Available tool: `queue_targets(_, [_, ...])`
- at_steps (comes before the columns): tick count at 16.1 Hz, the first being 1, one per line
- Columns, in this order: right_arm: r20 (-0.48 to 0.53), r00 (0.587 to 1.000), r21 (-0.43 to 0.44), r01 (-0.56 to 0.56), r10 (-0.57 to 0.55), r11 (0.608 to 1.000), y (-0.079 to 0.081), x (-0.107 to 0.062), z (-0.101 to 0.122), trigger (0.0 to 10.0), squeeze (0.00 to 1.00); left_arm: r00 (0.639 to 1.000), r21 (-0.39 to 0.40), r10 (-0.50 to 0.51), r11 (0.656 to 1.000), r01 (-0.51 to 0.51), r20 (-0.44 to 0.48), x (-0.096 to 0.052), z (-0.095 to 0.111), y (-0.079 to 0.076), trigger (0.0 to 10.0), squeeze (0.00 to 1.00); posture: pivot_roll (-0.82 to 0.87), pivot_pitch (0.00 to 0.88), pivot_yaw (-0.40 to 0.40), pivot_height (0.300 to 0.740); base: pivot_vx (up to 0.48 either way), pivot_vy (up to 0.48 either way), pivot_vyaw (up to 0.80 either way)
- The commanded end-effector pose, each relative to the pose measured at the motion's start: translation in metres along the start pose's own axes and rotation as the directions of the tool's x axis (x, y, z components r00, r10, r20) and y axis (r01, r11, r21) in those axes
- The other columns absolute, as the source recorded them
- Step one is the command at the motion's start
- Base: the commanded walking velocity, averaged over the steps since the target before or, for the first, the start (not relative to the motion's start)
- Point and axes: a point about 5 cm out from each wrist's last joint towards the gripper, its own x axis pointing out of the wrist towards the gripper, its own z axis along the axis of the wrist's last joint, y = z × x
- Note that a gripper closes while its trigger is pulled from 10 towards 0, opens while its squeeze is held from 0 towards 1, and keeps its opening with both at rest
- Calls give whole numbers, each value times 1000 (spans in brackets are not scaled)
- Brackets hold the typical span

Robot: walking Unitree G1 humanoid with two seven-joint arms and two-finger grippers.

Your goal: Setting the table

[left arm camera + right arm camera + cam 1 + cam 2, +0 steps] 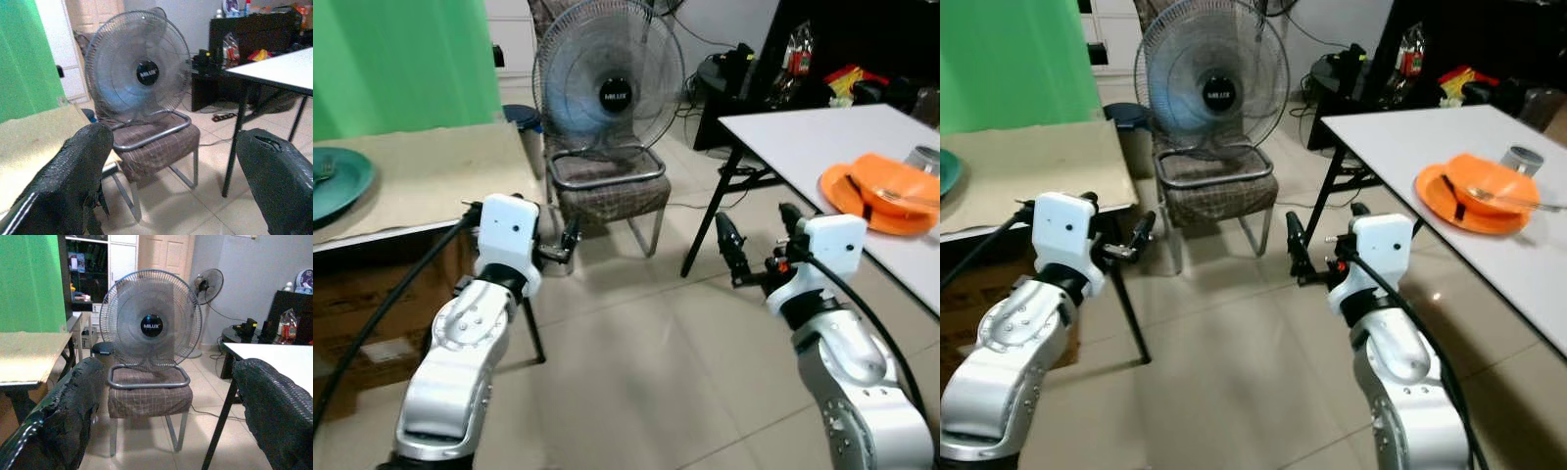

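Note:
An orange plate (842,194) lies on the white table (803,137) at my right, with an orange bowl (893,179) and a metal utensil (913,200) on it. A metal cup (926,159) stands just behind them. On the beige table (440,166) at my left lies a teal plate (337,181) with a fork on it. My left gripper (520,220) is open and empty, held in the air beside the beige table's edge. My right gripper (759,233) is open and empty too, over the floor near the white table's edge.
A chair (607,191) carrying a large floor fan (607,83) stands between the two tables, straight ahead. Tiled floor (646,362) lies open before me. A dark cabinet (822,49) with clutter is at the back right, and a green screen (401,59) at the back left.

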Motion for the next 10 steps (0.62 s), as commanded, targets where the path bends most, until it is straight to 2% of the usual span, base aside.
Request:
queue_targets(1, [-1,1000,6,3,-3,1000,-2,1,1,10000,1000,1000,5,-12,1000,12,0,1,1,-2,10000,0,62,0,-54,740,0,337,0])
queue_targets(8, [-5,1000,9,-10,10,1000,0,2,0,10000,1000,1000,7,-9,1000,9,-1,2,1,-1,10000,0,68,0,-56,740,0,335,0])
queue_targets(10, [-7,1000,11,-10,10,1000,0,2,-1,10000,1000,1000,9,-12,1000,12,-2,1,1,-1,10000,0,63,0,-52,740,0,0,0])
